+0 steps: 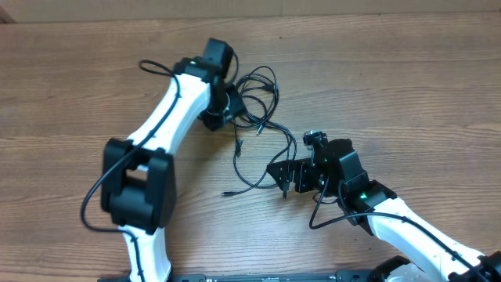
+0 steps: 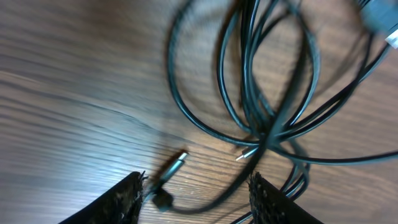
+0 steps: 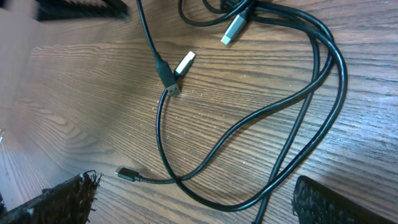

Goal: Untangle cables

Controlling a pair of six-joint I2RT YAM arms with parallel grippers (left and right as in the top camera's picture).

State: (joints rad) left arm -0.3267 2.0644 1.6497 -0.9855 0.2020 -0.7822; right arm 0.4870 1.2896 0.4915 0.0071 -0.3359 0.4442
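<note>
The cables [image 1: 252, 100] are thin black cords tangled mid-table, with loose strands trailing down toward my right gripper [image 1: 283, 178]. My left gripper [image 1: 225, 106] sits at the tangle's left edge. In the left wrist view its jaws [image 2: 199, 199] stand apart, and one blurred cord with a silver-tipped plug [image 2: 176, 163] lies between them, ungripped. Crossing loops [image 2: 264, 134] fill the space beyond. My right gripper [image 3: 199, 202] is wide open just over the wood, with a cable loop [image 3: 157, 124] and a small black plug [image 3: 127, 173] between its fingers.
Bare wooden tabletop [image 1: 407, 94] surrounds the tangle. The left arm [image 1: 156, 133] crosses the left half and the right arm [image 1: 399, 223] comes in from the lower right. Two silver-ended plugs [image 3: 185, 63] lie near the tangle in the right wrist view.
</note>
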